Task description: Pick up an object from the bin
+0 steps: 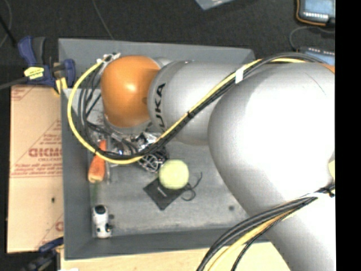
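My pincer (120,139) is masked by my orange wrist cover (127,90), toward the bin's (225,209) left wall; apart or together, I cannot tell. Nearest: 1 orange piece (97,169) at that wall, partly hidden. 1 yellow-green ball (172,174) rests mid-bin on a black flat pad (159,196).

A yellow-green ball (174,174) lies mid-bin, apparently resting on the edge of a flat black square (158,196).

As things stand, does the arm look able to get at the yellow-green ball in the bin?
Probably yes. The yellow-green ball lies uncovered on the bin floor, just beside the arm and its wrist, with nothing on top; only a dark flat piece lies against it.
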### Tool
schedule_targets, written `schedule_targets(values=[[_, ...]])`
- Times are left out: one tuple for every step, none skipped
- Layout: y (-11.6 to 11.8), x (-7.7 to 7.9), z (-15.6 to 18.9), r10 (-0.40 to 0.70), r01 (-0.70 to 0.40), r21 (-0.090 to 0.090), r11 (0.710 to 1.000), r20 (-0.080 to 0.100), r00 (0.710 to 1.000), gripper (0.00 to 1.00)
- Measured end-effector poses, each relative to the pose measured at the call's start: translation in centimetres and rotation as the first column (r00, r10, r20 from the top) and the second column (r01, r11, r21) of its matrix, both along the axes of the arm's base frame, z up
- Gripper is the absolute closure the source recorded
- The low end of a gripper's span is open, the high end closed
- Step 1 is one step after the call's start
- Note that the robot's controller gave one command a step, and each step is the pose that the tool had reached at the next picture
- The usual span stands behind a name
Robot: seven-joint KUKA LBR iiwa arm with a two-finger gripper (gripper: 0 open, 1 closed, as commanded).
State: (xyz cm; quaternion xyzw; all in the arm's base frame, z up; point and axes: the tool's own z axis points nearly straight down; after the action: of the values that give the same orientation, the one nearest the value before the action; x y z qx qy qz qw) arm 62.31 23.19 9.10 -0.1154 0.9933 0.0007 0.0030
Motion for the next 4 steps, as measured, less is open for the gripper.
schedule_targets(values=[[-0.4,0.9,-0.7,-0.056,0.056,0.006,0.998,0.006,0.998,0.0],[-0.1,0.5,-1.9,0.218,-0.218,-0.002,0.976,0.003,0.976,1.0],[-0.1,0.5,-1.9,0.217,-0.217,-0.002,0.976,0.003,0.976,1.0],[-0.2,0.3,-1.5,0.217,-0.217,-0.001,0.976,0.0,0.976,1.0]])
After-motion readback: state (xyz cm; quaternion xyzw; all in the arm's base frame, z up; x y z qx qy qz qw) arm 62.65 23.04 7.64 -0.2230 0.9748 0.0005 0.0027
